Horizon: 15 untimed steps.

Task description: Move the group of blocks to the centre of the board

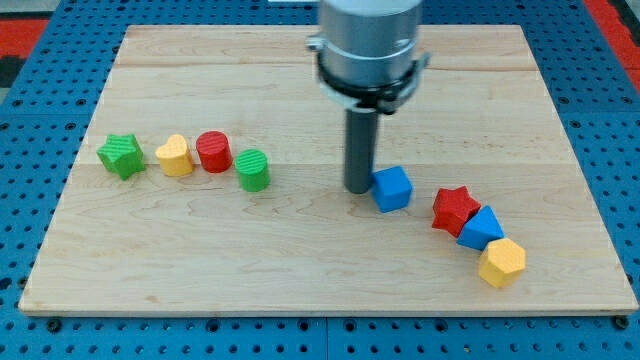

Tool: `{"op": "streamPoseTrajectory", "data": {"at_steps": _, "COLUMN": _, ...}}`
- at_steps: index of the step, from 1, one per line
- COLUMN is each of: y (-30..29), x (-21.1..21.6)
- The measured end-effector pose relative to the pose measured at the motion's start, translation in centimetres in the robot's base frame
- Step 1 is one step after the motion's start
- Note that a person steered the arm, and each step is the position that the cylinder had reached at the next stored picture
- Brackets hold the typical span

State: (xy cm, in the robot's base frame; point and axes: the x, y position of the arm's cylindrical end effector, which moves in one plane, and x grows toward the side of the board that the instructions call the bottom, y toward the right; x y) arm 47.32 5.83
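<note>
My tip [358, 188] rests on the wooden board [300, 250] just right of centre, touching the left side of a blue cube [392, 188]. To the right of it lie a red star [455, 208], a blue block [481, 228] and a yellow hexagon [501, 262] in a curved row running down to the right. On the view's left a row holds a green star [121, 155], a yellow heart [175, 156], a red cylinder [213, 151] and a green cylinder [253, 169].
The board lies on a blue perforated table [40, 340]. The arm's grey body [368, 45] hangs over the board's top middle. A red surface [30, 25] shows at the view's top corners.
</note>
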Motion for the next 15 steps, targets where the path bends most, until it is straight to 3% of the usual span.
{"op": "streamPoseTrajectory", "data": {"at_steps": 1, "y": 7.1, "x": 0.1}}
{"op": "streamPoseTrajectory", "data": {"at_steps": 3, "y": -0.3, "x": -6.0}}
{"op": "streamPoseTrajectory", "data": {"at_steps": 4, "y": -5.6, "x": -11.7}}
{"op": "streamPoseTrajectory", "data": {"at_steps": 5, "y": -19.1, "x": -12.9}}
{"op": "streamPoseTrajectory", "data": {"at_steps": 6, "y": -31.8, "x": -11.8}}
{"op": "streamPoseTrajectory", "data": {"at_steps": 7, "y": -36.3, "x": -9.4}}
{"op": "streamPoseTrajectory", "data": {"at_steps": 9, "y": -33.7, "x": -3.6}}
{"op": "streamPoseTrajectory", "data": {"at_steps": 11, "y": -22.0, "x": -2.8}}
{"op": "streamPoseTrajectory", "data": {"at_steps": 12, "y": -27.0, "x": -2.9}}
{"op": "streamPoseTrajectory", "data": {"at_steps": 13, "y": -25.2, "x": -4.9}}
{"op": "streamPoseTrajectory", "data": {"at_steps": 15, "y": -9.7, "x": -6.5}}
